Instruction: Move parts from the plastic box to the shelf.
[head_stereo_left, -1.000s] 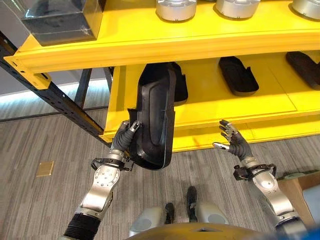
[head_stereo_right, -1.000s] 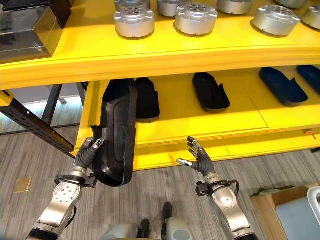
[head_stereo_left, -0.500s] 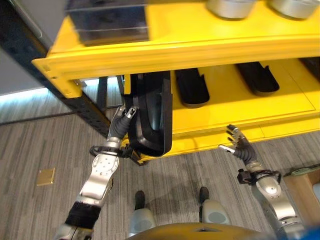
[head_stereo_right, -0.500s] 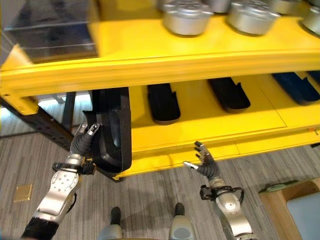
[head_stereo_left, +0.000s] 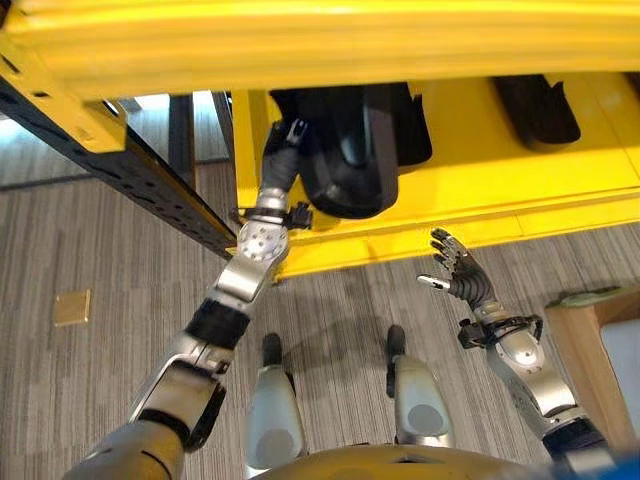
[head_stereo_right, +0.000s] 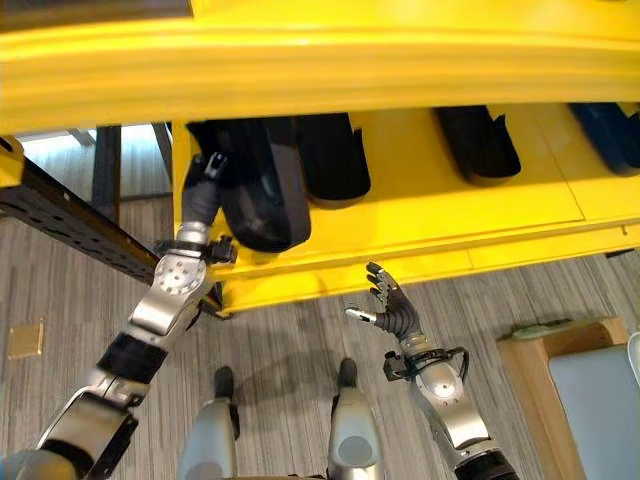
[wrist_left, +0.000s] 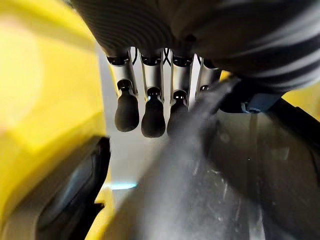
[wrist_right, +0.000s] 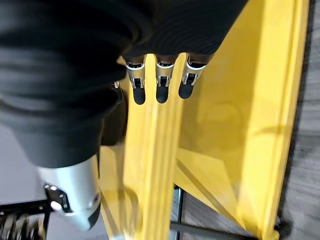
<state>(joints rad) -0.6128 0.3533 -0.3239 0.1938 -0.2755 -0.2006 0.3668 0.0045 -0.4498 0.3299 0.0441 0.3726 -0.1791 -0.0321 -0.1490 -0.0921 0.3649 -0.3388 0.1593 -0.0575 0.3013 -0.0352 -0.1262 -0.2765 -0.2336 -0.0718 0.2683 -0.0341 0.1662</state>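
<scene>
The left hand, fingers curled on the black part, has carried it from before the shelf to above its lower level. The right hand still hovers with fingers spread, holding nothing.

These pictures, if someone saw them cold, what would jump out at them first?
Probably the bright yellow shelf, with the left hand reaching in at its left end, fingers curled on a long black part held above the lower level. More black parts lie in a row to its right. The right hand hangs open over the grey floor in front.
</scene>
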